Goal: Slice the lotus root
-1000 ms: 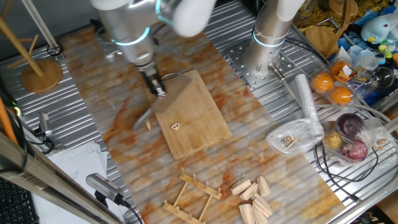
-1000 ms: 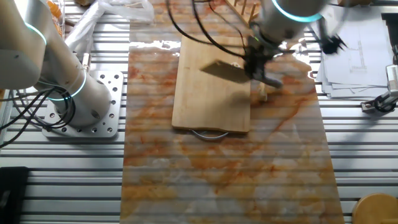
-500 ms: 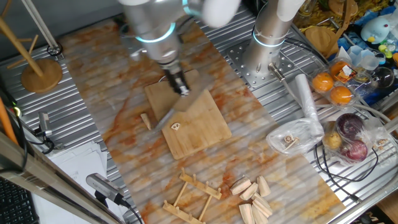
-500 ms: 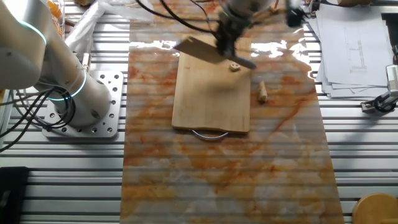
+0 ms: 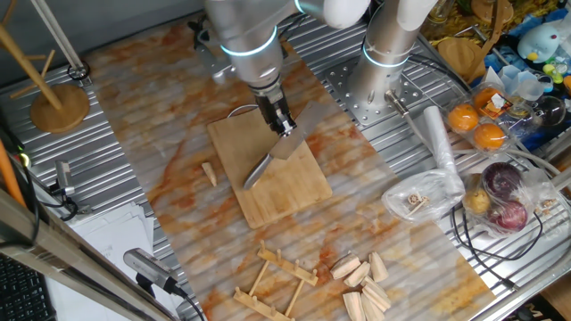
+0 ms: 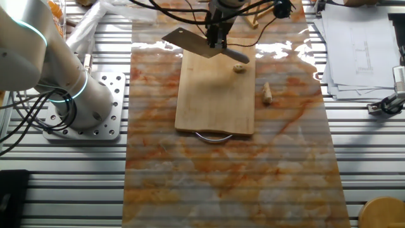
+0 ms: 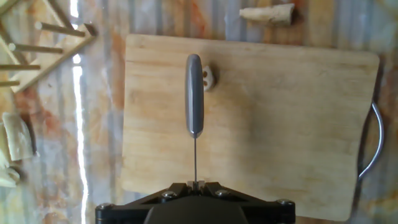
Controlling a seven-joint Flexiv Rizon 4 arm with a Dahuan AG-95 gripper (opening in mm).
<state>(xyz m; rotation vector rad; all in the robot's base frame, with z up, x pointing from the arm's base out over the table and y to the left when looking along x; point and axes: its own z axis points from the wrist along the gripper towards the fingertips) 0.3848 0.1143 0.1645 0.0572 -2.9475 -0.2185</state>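
Observation:
A wooden cutting board (image 5: 290, 192) (image 6: 215, 101) (image 7: 286, 124) lies mid-table. My gripper (image 5: 284, 125) (image 6: 218, 39) (image 7: 194, 183) hangs over its far part, shut on a knife (image 5: 260, 169) (image 6: 186, 43) (image 7: 194, 93) whose blade slants out over the board. One thin lotus root slice (image 6: 239, 68) (image 7: 209, 78) rests on the board right beside the knife; the knife hides it in one fixed view. The stubby lotus root (image 5: 209, 173) (image 6: 267, 92) (image 7: 267, 14) lies off the board on the marbled mat, apart from the gripper.
A wooden rack (image 5: 277, 281) (image 7: 37, 37) and several pale wedge blocks (image 5: 361, 281) lie near the front edge. My own robot base (image 5: 379, 71) (image 6: 82, 101) stands beside the mat. Bagged fruit (image 5: 500, 187) sits at the right, a wooden stand (image 5: 58, 107) at the left.
My gripper has carried the knife from beside the board, near the lotus root stub, across and over the board's far part. The stub and the slice have stayed put.

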